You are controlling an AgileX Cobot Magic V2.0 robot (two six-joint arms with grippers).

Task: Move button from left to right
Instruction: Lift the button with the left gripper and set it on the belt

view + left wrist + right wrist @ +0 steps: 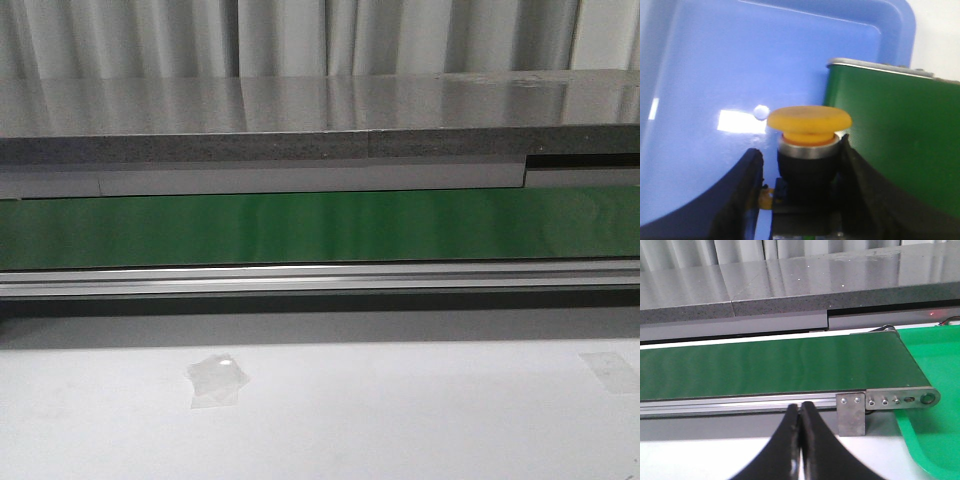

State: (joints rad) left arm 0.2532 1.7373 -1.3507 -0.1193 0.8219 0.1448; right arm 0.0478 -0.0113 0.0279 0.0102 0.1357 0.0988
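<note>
Button: you have the button [809, 145] between the fingers of the left gripper [801, 187], over the blue tray [715, 60] and just beside the near end of the green belt [900, 135]. Its yellow-orange cap faces away from the wrist, with the silver collar and black body below it.

Left tool: the jaws look clamped on the button's black body. One finger [860, 190] presses against it; on the other side a thin sliver of gap shows, so judge the hold as snug but not proven.

Right tool: the right gripper [801, 440] has its fingertips pressed together on nothing. It hangs in front of the belt's rail, near the far end of the conveyor.

Step in hand: you are carrying the button from the tray toward the belt, by my reading. Clear the belt's metal edge [880, 66] before moving across, since the cap overhangs the fingers and could catch it. Set the body down flat on the green surface, well inside the edge, and part the jaws only once it rests there.

Blue tray: the part you can see holds nothing; only a bright glare patch and a small round mark show on its floor.

Green tray: the green tray [935, 365] sits by the belt's far end in the right wrist view; its visible part is bare.

Front view: the belt there carries nothing, and neither arm shows.
</note>
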